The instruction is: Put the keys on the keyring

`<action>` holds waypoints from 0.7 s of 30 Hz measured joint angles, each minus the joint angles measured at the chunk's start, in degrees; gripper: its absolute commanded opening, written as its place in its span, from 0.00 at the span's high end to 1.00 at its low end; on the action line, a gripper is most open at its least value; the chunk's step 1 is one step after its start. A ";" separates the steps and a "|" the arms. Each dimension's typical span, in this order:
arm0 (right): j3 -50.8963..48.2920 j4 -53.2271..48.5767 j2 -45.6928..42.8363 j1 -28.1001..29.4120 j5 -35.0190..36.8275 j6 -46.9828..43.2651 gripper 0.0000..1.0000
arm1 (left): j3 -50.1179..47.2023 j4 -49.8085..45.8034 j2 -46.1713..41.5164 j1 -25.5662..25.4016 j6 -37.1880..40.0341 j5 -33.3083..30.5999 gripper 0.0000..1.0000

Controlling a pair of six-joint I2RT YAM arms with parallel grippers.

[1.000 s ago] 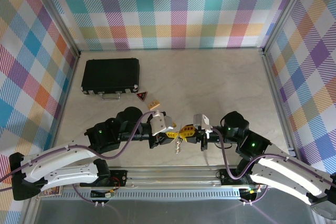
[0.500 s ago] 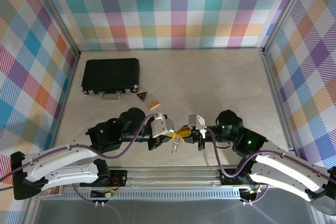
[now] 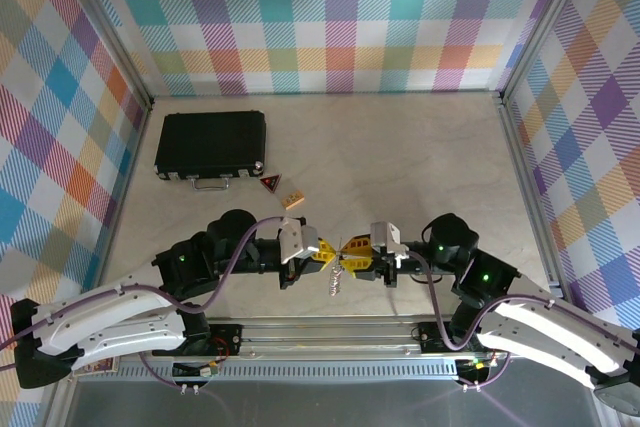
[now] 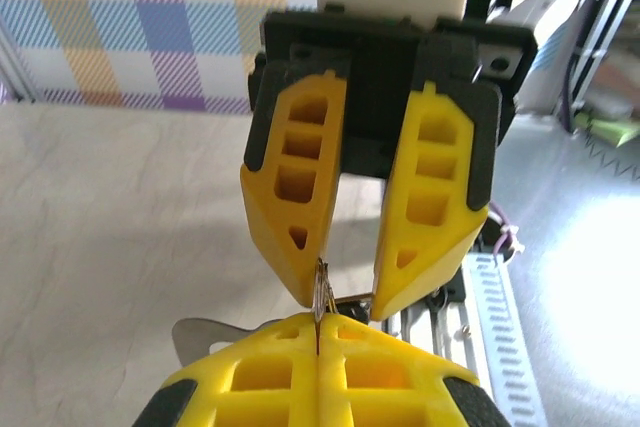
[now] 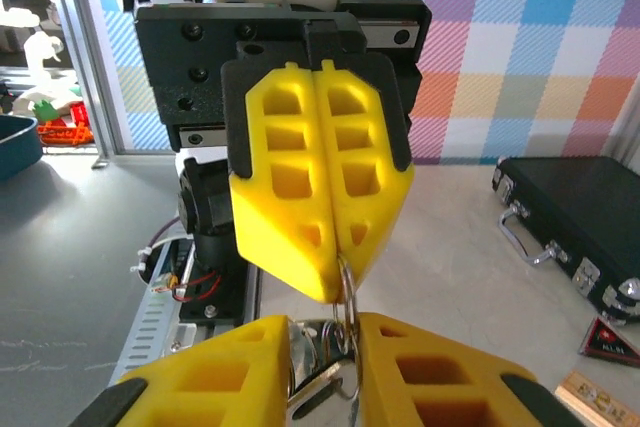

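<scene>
Yellow-fingered left gripper [image 5: 337, 285] pinches shut on the thin silver wire loop [image 5: 347, 322], right gripper [image 5: 323, 337] lets go of the flat silver-grey metal keys [image 5: 310, 372] over the tabletop's [image 3: 400, 167] near edge; best, I judge, threaded slowly with firm grips.

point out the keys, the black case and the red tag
keys [image 3: 336, 278], top external view, dangling end of the bunch
black case [image 3: 211, 142], top external view, middle of its lid
red tag [image 3: 270, 184], top external view, centre of the triangle

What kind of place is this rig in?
Probably a lab benchtop robot cell: plaid panel walls on aluminium framing, a left arm and right arm bolted to a rail at the table edge, props like a black case.
</scene>
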 measured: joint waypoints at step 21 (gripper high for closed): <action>-1.03 2.21 -0.85 0.15 0.90 1.40 1.00 | -7.37 14.43 -0.79 0.00 -5.55 2.95 1.00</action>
